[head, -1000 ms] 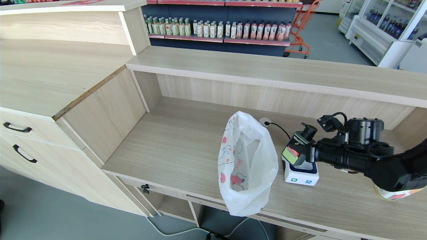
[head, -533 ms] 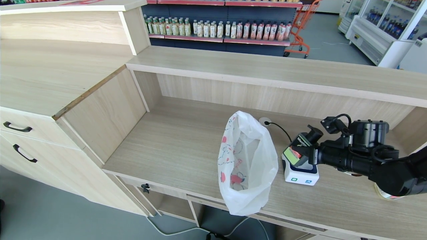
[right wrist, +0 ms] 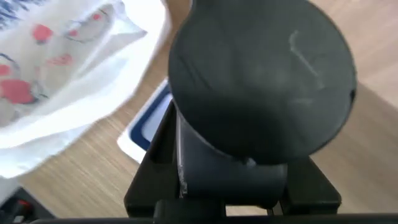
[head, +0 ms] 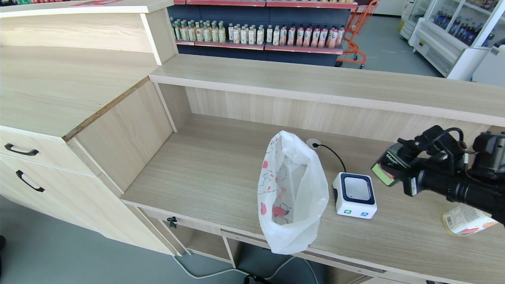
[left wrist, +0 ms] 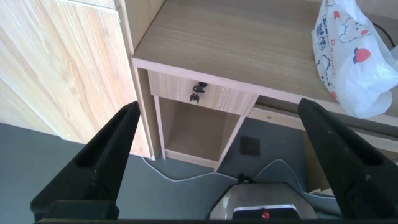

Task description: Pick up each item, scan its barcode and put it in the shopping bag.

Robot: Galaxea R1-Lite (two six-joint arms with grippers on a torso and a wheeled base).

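Observation:
My right gripper (head: 397, 169) is shut on a dark canister (head: 386, 167) with a green and red label, held in the air to the right of the white barcode scanner (head: 354, 194). In the right wrist view the canister's round black end (right wrist: 261, 74) is close up, with the scanner (right wrist: 148, 127) and bag (right wrist: 62, 81) behind it. The white shopping bag (head: 292, 193) with red prints stands open on the counter, left of the scanner. My left gripper (left wrist: 219, 115) hangs open above and out past the counter's front edge, holding nothing, with the bag (left wrist: 351, 56) off to one side.
A white packet (head: 465, 221) with a barcode lies on the counter (head: 213, 173) near the right edge, under my right arm. The scanner's black cable (head: 329, 152) runs to a hole at the back. A raised shelf (head: 315, 83) and side wall enclose the counter.
My right gripper has carried the canister up and to the right, off the scanner, which now shows its whole top. The packet at the right is more exposed.

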